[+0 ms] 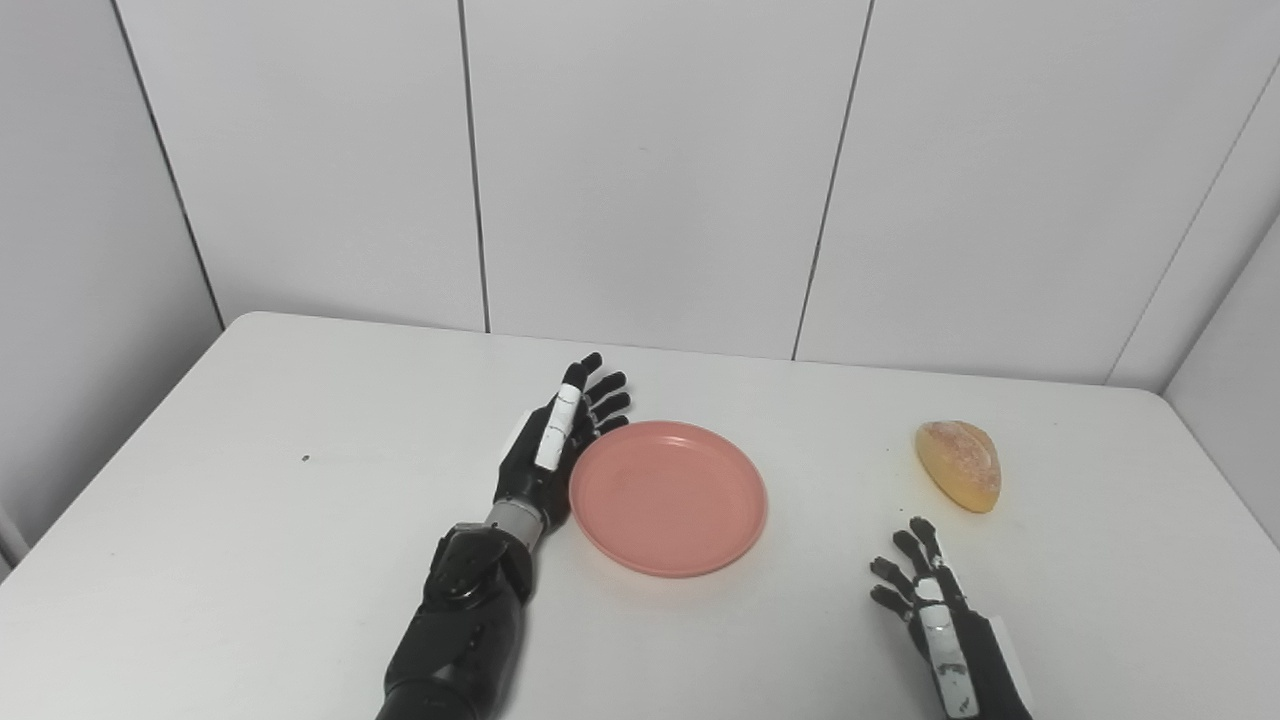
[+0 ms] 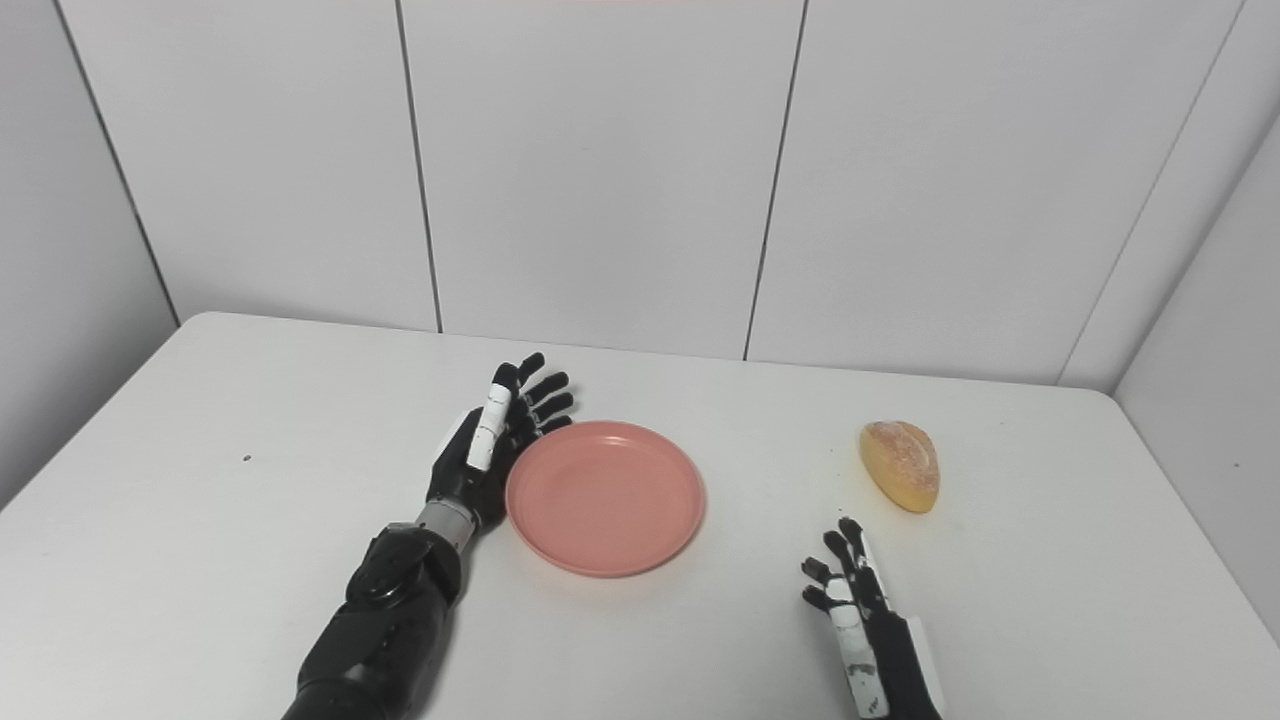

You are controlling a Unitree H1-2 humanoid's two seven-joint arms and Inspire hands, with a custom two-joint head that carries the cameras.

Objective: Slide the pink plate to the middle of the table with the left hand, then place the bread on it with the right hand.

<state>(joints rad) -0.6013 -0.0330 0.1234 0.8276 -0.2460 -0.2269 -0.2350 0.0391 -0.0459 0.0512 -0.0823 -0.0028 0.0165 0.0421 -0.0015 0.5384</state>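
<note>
The pink plate lies flat near the middle of the white table, with nothing on it. My left hand stands on edge against the plate's left rim, open, fingers stretched toward the wall. A golden bread roll rests on the table to the right of the plate, well apart from it. Low at the right, my right hand is open with fingers spread, a short way in front of the bread and not touching it.
White panelled walls close the table off behind and on both sides. A small dark speck marks the left part of the tabletop. The table's right edge runs well away from the bread.
</note>
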